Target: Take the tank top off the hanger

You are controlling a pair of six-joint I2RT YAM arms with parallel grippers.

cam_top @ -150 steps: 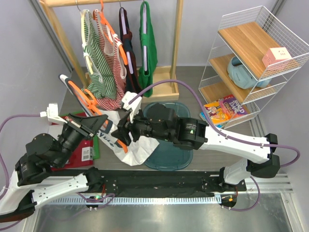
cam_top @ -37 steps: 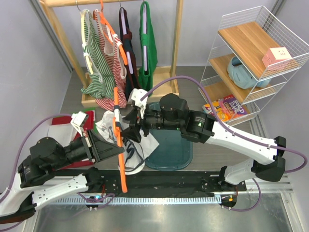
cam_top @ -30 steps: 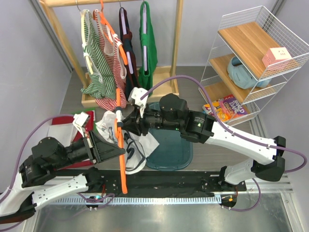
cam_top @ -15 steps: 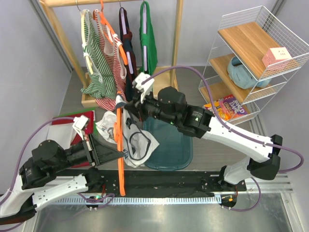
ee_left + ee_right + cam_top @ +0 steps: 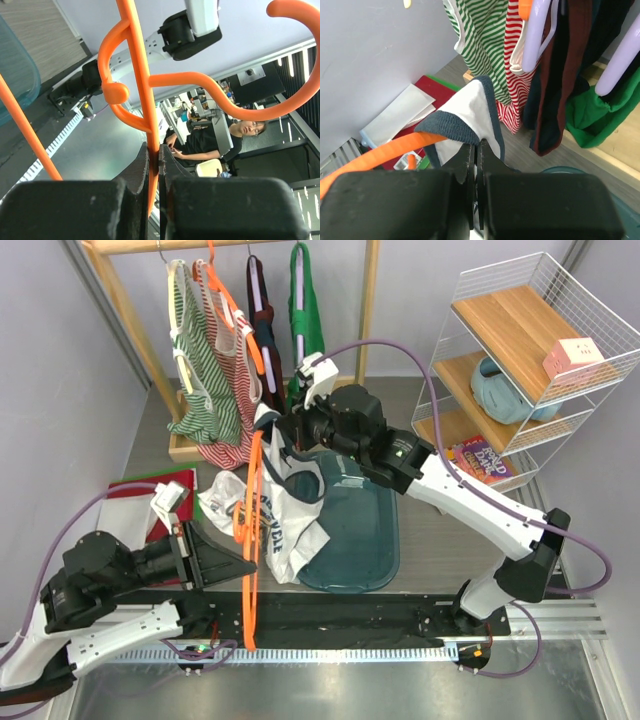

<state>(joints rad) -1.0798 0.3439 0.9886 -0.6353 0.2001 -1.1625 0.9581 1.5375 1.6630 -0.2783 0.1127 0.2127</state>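
Observation:
The orange hanger (image 5: 249, 590) stands nearly upright in front of the left arm. My left gripper (image 5: 243, 562) is shut on its thin bar (image 5: 145, 100); the jaws (image 5: 154, 156) pinch it from both sides. The white tank top (image 5: 290, 525) with navy trim and print hangs from the hanger's upper end over the tray. Raised near the rack, my right gripper (image 5: 283, 430) is shut on a navy-edged strap (image 5: 472, 107), its jaws (image 5: 476, 145) pinching the fabric just beside the hanger's orange shoulder (image 5: 385, 150).
A wooden rack (image 5: 370, 330) behind holds striped (image 5: 210, 370), dark and green (image 5: 305, 340) tops on other hangers. A teal tray (image 5: 365, 540) lies mid-table. A wire shelf (image 5: 530, 360) stands at right. Red and green flat items (image 5: 150, 495) lie at left.
My right gripper has shut on the strap and moved toward the rack, pulling the tank top along and stretching it. The hanger's top has followed. The left grip stays the same.

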